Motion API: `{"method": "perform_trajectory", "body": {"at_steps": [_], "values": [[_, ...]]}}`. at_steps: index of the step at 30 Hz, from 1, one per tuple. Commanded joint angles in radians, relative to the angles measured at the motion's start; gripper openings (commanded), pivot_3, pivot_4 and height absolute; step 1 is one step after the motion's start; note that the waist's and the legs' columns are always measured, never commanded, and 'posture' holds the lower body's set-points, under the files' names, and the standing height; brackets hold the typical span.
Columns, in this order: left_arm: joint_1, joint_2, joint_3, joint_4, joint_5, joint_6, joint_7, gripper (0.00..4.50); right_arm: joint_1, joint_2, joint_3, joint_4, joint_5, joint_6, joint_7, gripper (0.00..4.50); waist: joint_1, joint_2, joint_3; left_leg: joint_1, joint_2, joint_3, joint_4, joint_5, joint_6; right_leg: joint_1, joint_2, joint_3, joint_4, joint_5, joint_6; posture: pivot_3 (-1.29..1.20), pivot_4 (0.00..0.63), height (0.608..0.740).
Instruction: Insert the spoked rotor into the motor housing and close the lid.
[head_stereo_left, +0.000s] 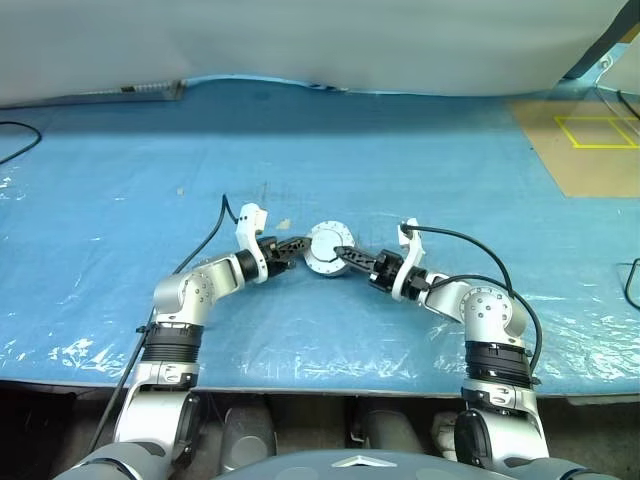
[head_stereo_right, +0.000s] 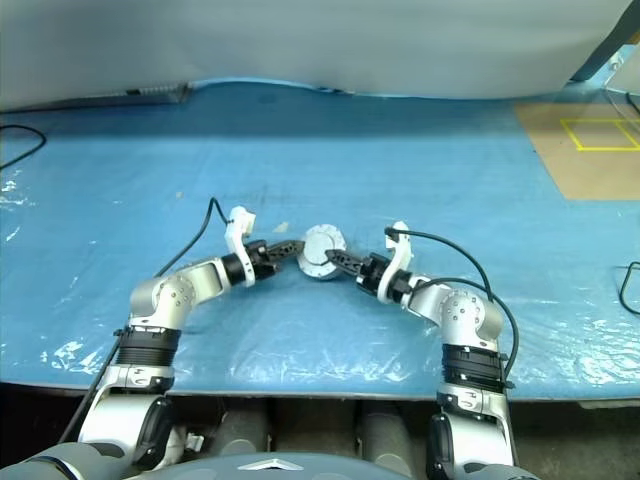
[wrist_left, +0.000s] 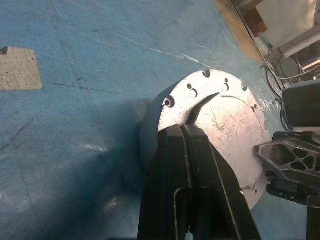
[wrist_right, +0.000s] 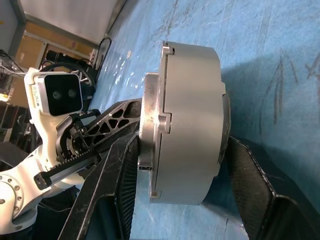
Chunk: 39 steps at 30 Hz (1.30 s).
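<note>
A blue plastic sheet (head_stereo_left: 330, 150) covers the table. At its far right corner lies a brown board (head_stereo_left: 590, 150) with yellow tape lines (head_stereo_left: 597, 132).

No readable text, label, brand, number or sign appears on anything here

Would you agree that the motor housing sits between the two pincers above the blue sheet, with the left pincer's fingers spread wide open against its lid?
Not quite: the left pincer is shut, its fingers pressed together against the lid, as the left wrist view shows. The rest holds: the motor housing does sit between the left pincer and the right pincer above the blue sheet.
</note>
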Motion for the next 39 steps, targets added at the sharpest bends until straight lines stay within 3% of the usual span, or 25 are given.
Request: {"method": "perform_trajectory", "body": {"at_steps": [1, 11, 16, 24, 30, 39], "values": [[0.013, 0.000, -0.011, 0.011, 0.016, 0.006, 0.006, 0.00, 0.017, -0.005, -0.005, -0.038, 0.040, 0.025, -0.007, 2.31, 0.000, 0.000, 0.000, 0.000, 0.000, 0.000, 0.000, 0.000, 0.000, 0.000, 0.000, 0.000, 0.000, 0.000, 0.000, 0.00, 0.150, 0.740], [-0.035, -0.015, 0.087, 0.044, -0.039, 0.004, 0.035, 0.00, 0.032, 0.020, -0.077, -0.044, 0.125, 0.049, -0.076, 2.29, 0.000, 0.000, 0.000, 0.000, -0.001, 0.000, -0.001, 0.000, 0.000, 0.000, -0.001, 0.000, -0.001, 0.000, 0.000, 0.00, 0.150, 0.740], [-0.048, -0.027, 0.193, 0.044, -0.119, 0.042, 0.072, 1.59, 0.023, 0.052, -0.125, -0.036, 0.183, 0.063, -0.122, 2.29, 0.000, 0.000, 0.000, -0.002, -0.001, 0.000, -0.001, 0.000, 0.000, -0.001, -0.001, 0.000, -0.001, 0.000, 0.000, 0.00, 0.150, 0.740], [-0.035, -0.088, 0.423, 0.046, -0.379, 0.184, 0.206, 4.46, -0.037, 0.098, -0.244, -0.010, 0.339, 0.100, -0.229, 2.29, 0.000, 0.000, 0.000, -0.009, -0.002, -0.003, 0.000, 0.000, 0.000, -0.005, -0.001, -0.002, -0.001, 0.000, 0.001, 0.00, 0.150, 0.740], [-0.015, -0.149, 0.519, 0.088, -0.551, 0.254, 0.293, 4.50, -0.073, 0.117, -0.279, -0.004, 0.435, 0.108, -0.309, 2.28, 0.001, 0.000, 0.001, -0.013, -0.002, -0.003, 0.000, 0.000, 0.000, -0.006, -0.001, -0.003, -0.001, 0.002, 0.004, 0.00, 0.150, 0.740], [0.002, -0.231, 0.496, 0.085, -0.647, 0.258, 0.364, 4.50, -0.126, 0.162, -0.245, -0.041, 0.590, 0.087, -0.445, 2.28, 0.001, 0.000, 0.001, -0.014, -0.002, -0.004, 0.001, 0.000, 0.000, -0.006, -0.001, -0.004, -0.001, 0.003, 0.006, 0.00, 0.150, 0.740]]}}
